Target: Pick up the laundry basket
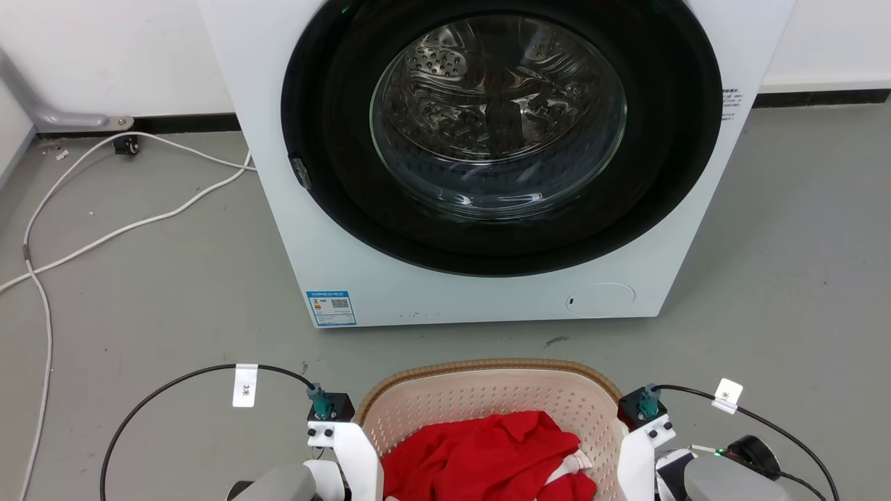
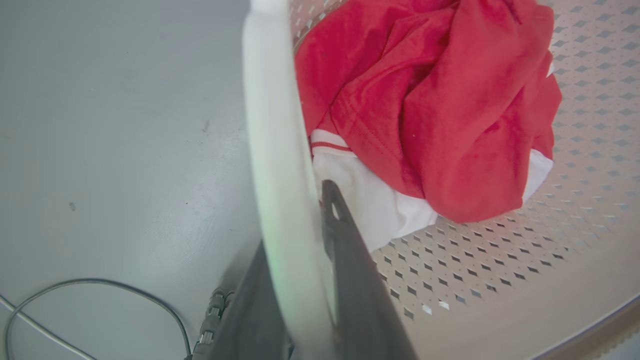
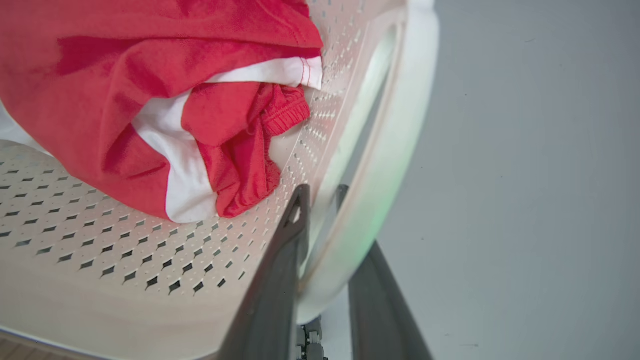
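The laundry basket (image 1: 487,367), cream with perforated walls and a brown woven rim, stands on the grey floor at the bottom of the head view, in front of the washer. A red and white garment (image 1: 480,452) lies crumpled inside it. In the left wrist view my left gripper (image 2: 300,215) has its dark fingers on either side of the basket's white left handle (image 2: 275,125), shut on it. In the right wrist view my right gripper (image 3: 321,192) clamps the white right handle (image 3: 395,135) the same way. Whether the basket has left the floor I cannot tell.
A white front-loading washer (image 1: 334,229) with a closed round glass door (image 1: 498,115) stands just beyond the basket. Pale cables (image 1: 104,233) trail over the floor at the left. Black cables loop from each wrist camera block (image 1: 327,407).
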### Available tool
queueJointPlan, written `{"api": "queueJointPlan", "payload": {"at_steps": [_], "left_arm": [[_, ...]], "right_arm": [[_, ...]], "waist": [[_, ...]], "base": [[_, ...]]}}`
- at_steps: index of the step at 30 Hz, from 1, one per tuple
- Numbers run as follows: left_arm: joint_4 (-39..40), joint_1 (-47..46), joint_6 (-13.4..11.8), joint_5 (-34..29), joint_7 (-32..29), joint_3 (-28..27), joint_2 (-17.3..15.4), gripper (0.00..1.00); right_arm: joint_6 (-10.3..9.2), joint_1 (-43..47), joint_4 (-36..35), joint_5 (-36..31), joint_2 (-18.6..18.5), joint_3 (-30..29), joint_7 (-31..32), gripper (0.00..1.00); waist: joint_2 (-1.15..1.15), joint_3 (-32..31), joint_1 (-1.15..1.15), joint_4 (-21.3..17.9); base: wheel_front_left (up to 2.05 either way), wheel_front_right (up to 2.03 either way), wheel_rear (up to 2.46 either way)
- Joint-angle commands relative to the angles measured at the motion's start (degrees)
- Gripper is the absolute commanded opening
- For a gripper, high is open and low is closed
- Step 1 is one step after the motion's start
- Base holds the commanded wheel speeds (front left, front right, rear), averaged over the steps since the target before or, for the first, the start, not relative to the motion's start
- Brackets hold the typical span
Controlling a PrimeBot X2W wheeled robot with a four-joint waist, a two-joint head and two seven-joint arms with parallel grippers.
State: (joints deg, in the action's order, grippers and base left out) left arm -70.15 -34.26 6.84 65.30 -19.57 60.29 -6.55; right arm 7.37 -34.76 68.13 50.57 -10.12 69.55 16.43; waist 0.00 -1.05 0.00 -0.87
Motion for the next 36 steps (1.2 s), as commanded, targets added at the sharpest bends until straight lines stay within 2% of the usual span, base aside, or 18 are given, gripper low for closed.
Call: {"api": "queueJointPlan", "payload": {"at_steps": [1, 36], "left_arm": [[1.24, -0.35, 1.09, 0.48, 0.1, 0.14, 1.65, 0.0], [1.02, -1.2, 1.1, 3.53, -0.52, 3.27, 1.27, 0.0]], "right_arm": [[0.22, -0.46, -0.71, 0.27, 1.24, 0.68, -0.39, 0.0], [0.22, -1.25, -0.73, 3.31, 1.18, 3.8, 0.13, 0.0]], "waist": [[0.0, 0.04, 0.0, -0.01], [0.0, 0.19, 0.0, -0.22]], "base": [[0.0, 0.0, 0.0], [0.0, 0.0, 0.0]]}}
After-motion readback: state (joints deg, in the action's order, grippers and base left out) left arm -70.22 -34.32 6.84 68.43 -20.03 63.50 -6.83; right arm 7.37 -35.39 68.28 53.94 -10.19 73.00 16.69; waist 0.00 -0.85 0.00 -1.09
